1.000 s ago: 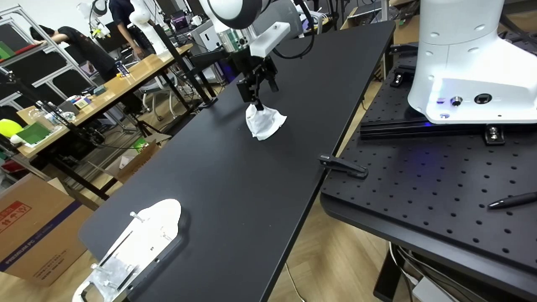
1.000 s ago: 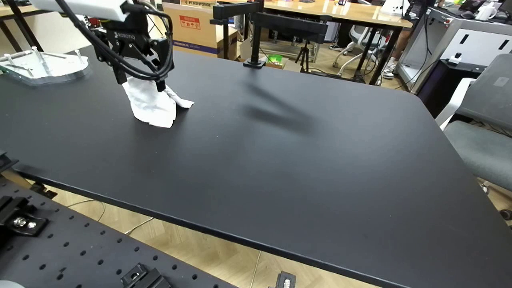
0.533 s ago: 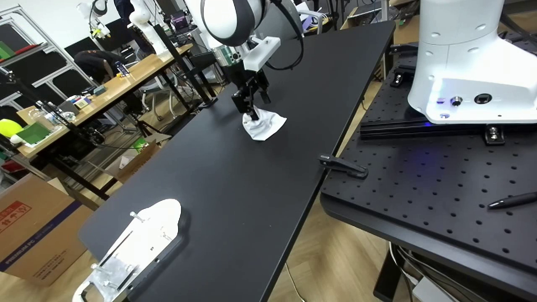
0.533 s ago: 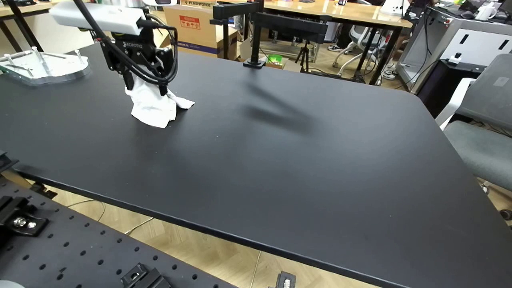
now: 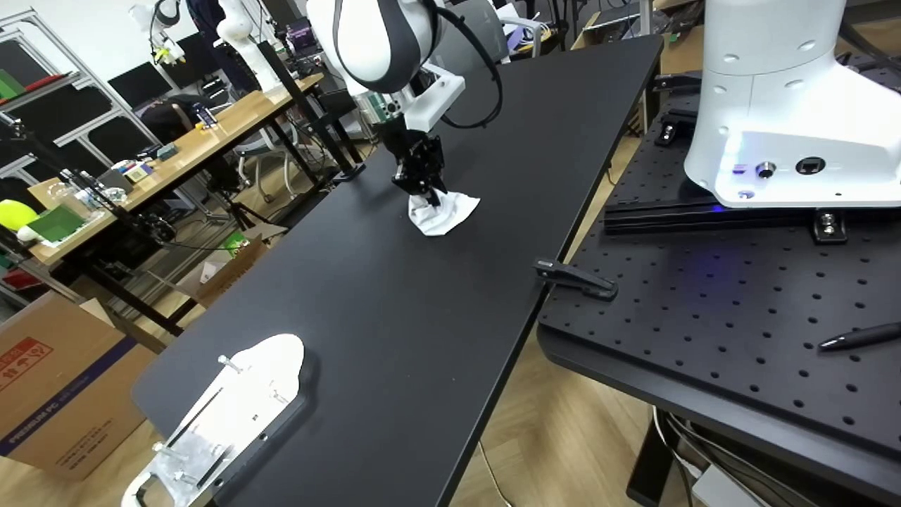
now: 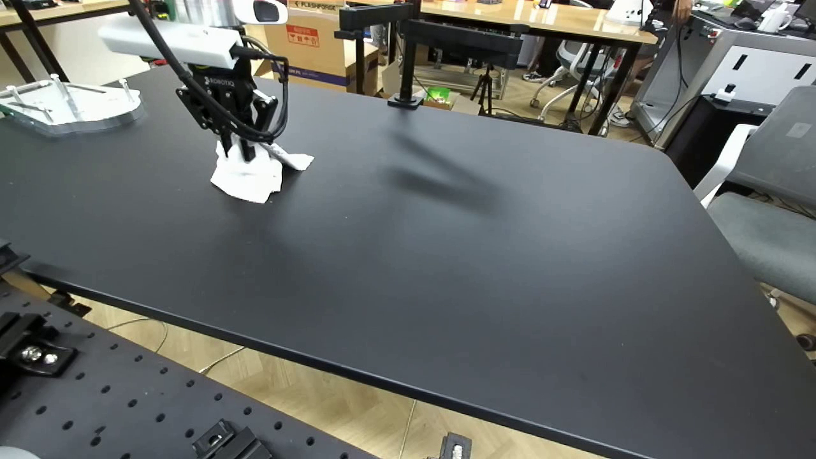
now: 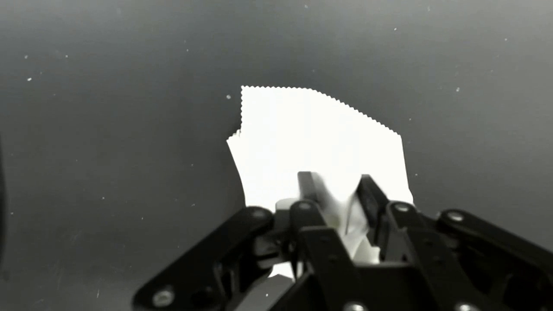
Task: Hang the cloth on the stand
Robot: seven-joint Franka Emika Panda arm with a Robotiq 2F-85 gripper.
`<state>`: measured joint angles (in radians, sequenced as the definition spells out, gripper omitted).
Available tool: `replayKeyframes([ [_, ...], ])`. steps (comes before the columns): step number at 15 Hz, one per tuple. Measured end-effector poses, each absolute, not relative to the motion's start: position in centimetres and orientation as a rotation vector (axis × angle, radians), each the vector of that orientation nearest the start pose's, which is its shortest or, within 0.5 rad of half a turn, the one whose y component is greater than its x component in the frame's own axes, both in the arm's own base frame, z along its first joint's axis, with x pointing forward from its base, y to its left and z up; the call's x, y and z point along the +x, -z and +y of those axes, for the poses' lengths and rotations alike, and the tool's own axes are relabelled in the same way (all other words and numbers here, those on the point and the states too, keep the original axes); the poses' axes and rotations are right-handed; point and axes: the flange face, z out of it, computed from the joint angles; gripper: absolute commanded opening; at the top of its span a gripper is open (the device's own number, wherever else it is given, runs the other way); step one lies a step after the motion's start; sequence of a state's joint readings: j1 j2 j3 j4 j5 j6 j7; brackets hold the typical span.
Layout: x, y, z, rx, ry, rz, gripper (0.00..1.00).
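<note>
A white cloth [image 5: 454, 211] with zigzag edges lies bunched on the black table [image 5: 366, 296], and it shows in both exterior views. My gripper [image 5: 431, 199] points down onto it. In the wrist view the fingertips of the gripper [image 7: 335, 174] stand apart over the cloth [image 7: 315, 129], with a raised fold between them and a visible gap. Part of the fold is hidden behind the gripper's linkage. A black post with horizontal arms, clamped to the table's far edge, looks like the stand [image 6: 408, 57].
A white board with pegs [image 5: 232, 408] lies at one end of the table. Near the table's edge by the robot base [image 5: 774, 105] sits a black clamp [image 5: 576, 278]. Cardboard boxes [image 6: 312, 51] stand on the floor beyond, and a grey chair [image 6: 765, 204] is beside the table.
My gripper has come down onto the cloth, and its fingers have moved much nearer each other, gathering a fold. The cloth has stayed in nearly the same place.
</note>
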<state>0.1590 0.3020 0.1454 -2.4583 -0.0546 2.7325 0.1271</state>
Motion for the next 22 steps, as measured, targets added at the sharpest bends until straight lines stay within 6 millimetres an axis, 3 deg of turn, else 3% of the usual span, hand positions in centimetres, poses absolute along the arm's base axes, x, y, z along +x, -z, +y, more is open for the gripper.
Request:
replayKeyframes([
  [4, 45.5, -18.3, 14.9, -3.098, -0.054, -0.326, 0.00],
  [7, 45.7, -20.5, 15.0, -3.086, -0.126, -0.284, 0.01],
  [11, 47.4, -26.6, 13.9, -3.102, -0.166, -0.248, 0.01],
  [17, 52.0, -37.3, 10.2, -3.158, -0.099, -0.182, 0.01],
  [19, 53.6, -39.5, 9.3, -3.175, -0.062, -0.170, 0.01],
  [22, 56.0, -40.7, 8.9, -3.174, -0.005, -0.150, 0.03],
])
